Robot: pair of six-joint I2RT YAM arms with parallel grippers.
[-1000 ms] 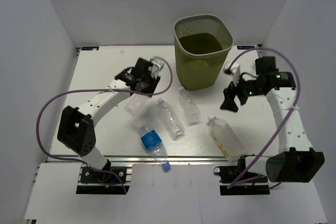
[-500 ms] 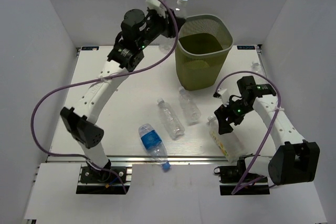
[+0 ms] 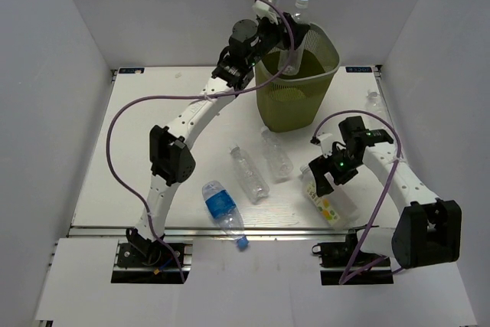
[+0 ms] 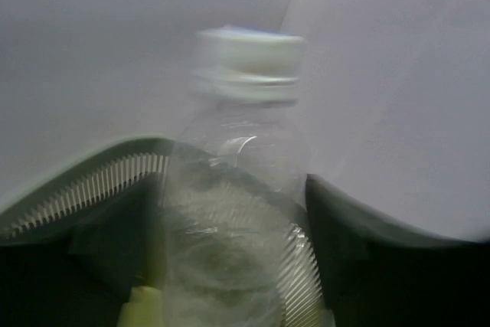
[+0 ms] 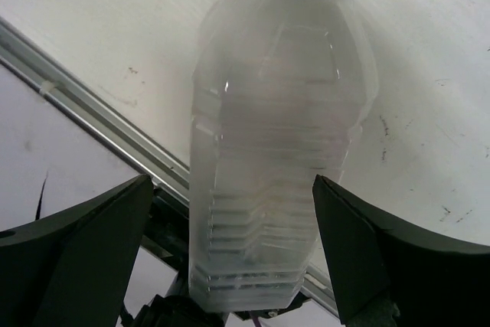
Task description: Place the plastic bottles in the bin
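Observation:
High at the back, my left gripper (image 3: 294,27) hangs over the olive-green mesh bin (image 3: 293,109). Its jaws are spread open. A clear plastic bottle (image 3: 301,11) with a white cap stands upright between them, blurred (image 4: 230,212). My right gripper (image 3: 325,185) is open, low over the larger plastic bottle with the pale label (image 3: 331,206). The jaws straddle that bottle (image 5: 276,151) with a gap on each side. More bottles lie on the table: a blue-labelled one (image 3: 221,206) and two clear ones (image 3: 249,174) (image 3: 276,155).
The bin stands at the back centre of the white table (image 3: 145,135). The table's front metal rail (image 5: 84,105) runs just in front of the large bottle's base. A small clear object (image 3: 374,101) lies at the right edge. White walls close in both sides.
My left arm carried the capped bottle from the bin's left rim to above its opening, and its jaws spread. My right gripper sank around the large bottle.

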